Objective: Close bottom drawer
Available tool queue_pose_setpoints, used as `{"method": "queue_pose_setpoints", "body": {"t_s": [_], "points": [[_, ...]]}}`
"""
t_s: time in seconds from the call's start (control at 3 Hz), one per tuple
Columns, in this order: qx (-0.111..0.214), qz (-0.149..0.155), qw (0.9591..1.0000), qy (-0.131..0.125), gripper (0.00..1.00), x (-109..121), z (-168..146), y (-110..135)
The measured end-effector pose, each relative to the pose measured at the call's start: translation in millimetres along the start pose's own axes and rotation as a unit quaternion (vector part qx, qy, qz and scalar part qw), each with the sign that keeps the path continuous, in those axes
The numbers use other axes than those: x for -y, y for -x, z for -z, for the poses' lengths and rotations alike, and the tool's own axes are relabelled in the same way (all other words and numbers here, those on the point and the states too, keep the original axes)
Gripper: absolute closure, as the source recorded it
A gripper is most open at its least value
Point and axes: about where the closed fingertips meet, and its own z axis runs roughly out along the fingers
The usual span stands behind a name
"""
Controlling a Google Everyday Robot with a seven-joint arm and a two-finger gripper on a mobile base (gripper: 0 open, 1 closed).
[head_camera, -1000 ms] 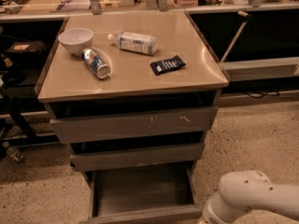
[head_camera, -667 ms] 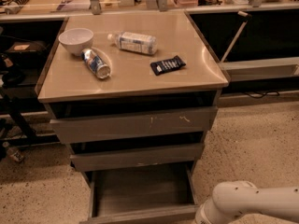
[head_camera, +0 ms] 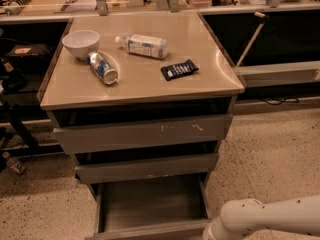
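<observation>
The bottom drawer (head_camera: 150, 204) of the grey metal cabinet is pulled out, and its deep tray is open and empty. Its plain front panel (head_camera: 150, 232) lies at the lower edge of the camera view. My white arm (head_camera: 260, 219) reaches in from the bottom right, with its rounded end just right of the drawer's front corner. My gripper is below the picture's edge and out of view.
The top drawer (head_camera: 142, 134), with pale scratches, and the middle drawer (head_camera: 147, 166) stand slightly out. On the cabinet top (head_camera: 210, 84) are a white bowl (head_camera: 81, 43), a lying can (head_camera: 102, 68), a plastic bottle (head_camera: 142, 45) and a dark packet (head_camera: 179, 69). Speckled floor (head_camera: 270, 154) lies to the right.
My arm has moved lower and a little to the left, closer to the bottom drawer's front right corner. The drawers have not moved.
</observation>
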Motion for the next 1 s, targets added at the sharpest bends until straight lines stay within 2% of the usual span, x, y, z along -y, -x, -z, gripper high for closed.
{"method": "queue_pose_setpoints", "body": {"t_s": [0.33,0.67,1.0], "points": [[0.01,-0.013,0.9998,0.012,1.0,9,-25,0],[0.033,-0.037,0.9988,-0.002,1.0,33,-54,4],[0.063,-0.059,0.9961,-0.022,1.0,62,-79,16]]}}
